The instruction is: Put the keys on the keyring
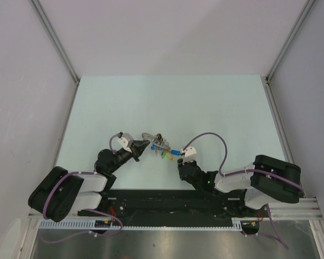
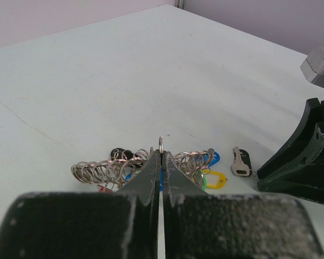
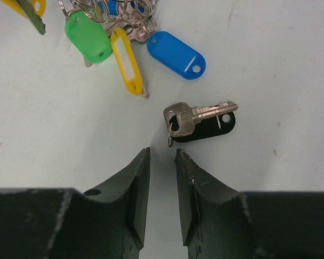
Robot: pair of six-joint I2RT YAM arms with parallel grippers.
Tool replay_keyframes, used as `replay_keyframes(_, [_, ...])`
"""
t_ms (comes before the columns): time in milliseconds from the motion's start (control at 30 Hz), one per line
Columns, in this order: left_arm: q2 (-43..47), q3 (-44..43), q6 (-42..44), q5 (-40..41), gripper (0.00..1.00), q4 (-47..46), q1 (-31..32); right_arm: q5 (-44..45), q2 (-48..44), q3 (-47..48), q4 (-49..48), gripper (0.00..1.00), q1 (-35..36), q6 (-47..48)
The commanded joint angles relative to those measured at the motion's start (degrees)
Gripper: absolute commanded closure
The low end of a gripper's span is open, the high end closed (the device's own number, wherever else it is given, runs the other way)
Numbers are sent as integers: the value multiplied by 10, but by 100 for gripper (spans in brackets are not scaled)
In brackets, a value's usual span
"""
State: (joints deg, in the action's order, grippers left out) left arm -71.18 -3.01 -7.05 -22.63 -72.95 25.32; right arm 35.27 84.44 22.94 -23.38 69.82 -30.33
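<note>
Push the empty right tool (image 3: 162,156), jaws a little apart, up to the black-tagged key (image 3: 197,116) on the bench (image 3: 270,65) mid-frame, pinch its head softly, then bring it to the ring (image 2: 105,168) squeezed tight in the left tool (image 2: 161,154).

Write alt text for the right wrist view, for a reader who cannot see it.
A silver key with a black tag lies on the pale table just beyond the right gripper's two dark fingers, which stand slightly apart and hold nothing. At top left, green, yellow and blue tags fan out from a bunch of rings.
</note>
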Motion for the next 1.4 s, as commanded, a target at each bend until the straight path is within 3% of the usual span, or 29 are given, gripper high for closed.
replay_keyframes(0, [12, 3, -3, 2, 99, -259, -4, 49, 17, -4, -18, 70, 8, -20])
replay_keyframes(467, [12, 1, -6, -5, 100, -258, -4, 78, 50, -4, -35, 78, 13, -25])
replay_keyframes(667, [12, 0, -9, -7, 100, -258, -4, 82, 53, -4, -47, 99, 14, -11])
replay_keyframes(900, [14, -6, -16, -28, 100, -256, -6, 57, -14, 6, 10, 100, 10, 57])
replay_keyframes(1133, [-4, -29, -40, -121, 100, -259, -6, -48, -138, 18, 110, 100, -32, 133])
replay_keyframes(1367, [-22, -51, -58, -211, 100, -259, -8, -265, -250, 67, 258, 100, -128, 242])
